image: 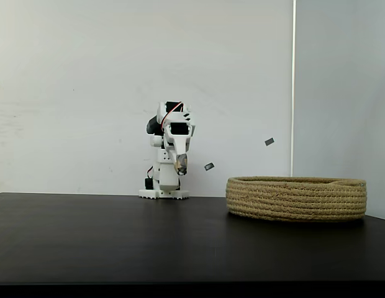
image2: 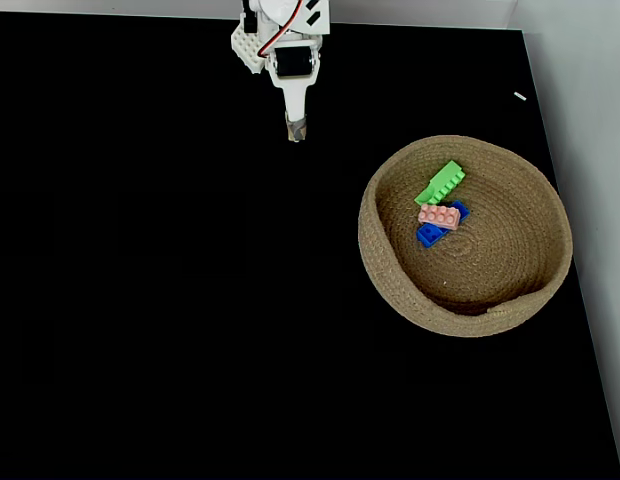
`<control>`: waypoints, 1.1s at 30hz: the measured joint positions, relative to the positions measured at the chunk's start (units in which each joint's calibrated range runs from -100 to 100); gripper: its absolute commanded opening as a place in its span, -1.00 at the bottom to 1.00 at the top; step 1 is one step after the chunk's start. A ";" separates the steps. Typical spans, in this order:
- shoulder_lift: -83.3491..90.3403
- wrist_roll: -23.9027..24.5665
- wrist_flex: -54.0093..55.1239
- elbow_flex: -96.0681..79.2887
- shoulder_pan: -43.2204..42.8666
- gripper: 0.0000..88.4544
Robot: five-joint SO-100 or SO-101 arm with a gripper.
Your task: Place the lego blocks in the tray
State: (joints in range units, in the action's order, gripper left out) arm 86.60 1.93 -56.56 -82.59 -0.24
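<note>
All three studded plastic bricks sitting inside the wide shallow round basket of coiled tan rope (image2: 390, 270), near the bench's right edge in the top-down fixed view. Judged done or nearly so: nothing loose on the black bench (image2: 140, 300).

Bright green brick (image2: 441, 183) lying toward the basket's far wall, long axis diagonal, running from lower-left up to upper-right, upper end aimed at the bench's far-right corner. Longer flat blue brick (image2: 428, 235) roughly parallel to it, same diagonal, mostly covered. Smaller pale pink brick (image2: 439, 216) resting on top of the blue one, touching it, long axis near level across the view, slightly tipped. Piled like that most likely from being dropped at one spot, one after another. Green and pink just beside each other; touching or not, cannot tell.

From the side fixed view, basket (image: 297, 198) rim hiding the bricks entirely.

White arm folded back at the bench's far edge, well apart from the basket, still moving. Jaws (image2: 295, 130) pointing down toward the bench, tips together or very nearly, holding nothing; same in the side view (image: 181, 165).
</note>
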 measured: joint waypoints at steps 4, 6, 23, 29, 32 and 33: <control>6.79 -1.47 -1.06 -6.36 0.16 -1.00; 9.67 -2.20 -1.06 -9.63 0.33 -1.00; 11.70 -1.61 -1.06 -13.08 0.65 -1.00; 11.70 -1.56 -1.06 -13.08 1.71 -1.00; 11.70 -1.37 -1.06 -13.08 1.30 -1.00; 11.70 -1.22 -1.06 -13.08 1.47 -1.00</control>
State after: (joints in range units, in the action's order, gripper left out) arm 98.30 0.71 -57.61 -95.67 1.22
